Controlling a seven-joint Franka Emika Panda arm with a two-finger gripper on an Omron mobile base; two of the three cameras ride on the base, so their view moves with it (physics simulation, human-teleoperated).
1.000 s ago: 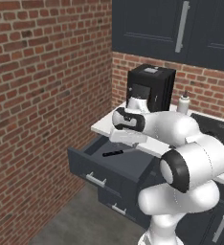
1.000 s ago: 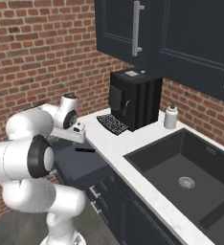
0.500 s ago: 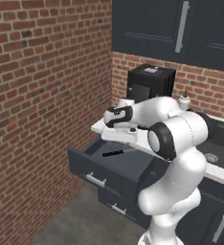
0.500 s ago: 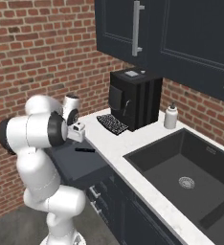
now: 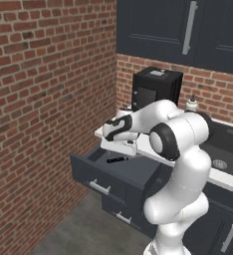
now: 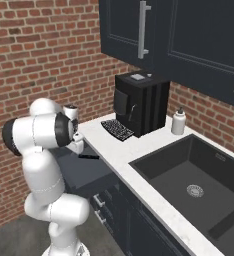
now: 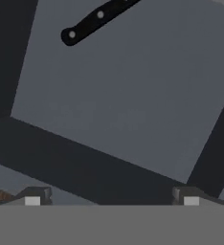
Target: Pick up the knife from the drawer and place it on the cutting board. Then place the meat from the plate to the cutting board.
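Your arm has swung left off the counter, and its gripper [image 7: 111, 198] now hangs over the open drawer [image 5: 138, 172], fingers spread wide and empty. The knife [image 7: 92, 21] lies ahead on the drawer floor, untouched. A coffee machine [image 6: 141, 102] and bottle [image 6: 178, 121] stand clear behind; nothing blocks the descent.

drawer floor [image 7: 118, 105]: bare and flat below my spread fingertips, free to descend.
knife [image 7: 92, 21]: lies alone, open floor around its handle.
drawer walls: dark rims bound my reach.
countertop edge [image 5: 138, 144]: overhangs the drawer's back.
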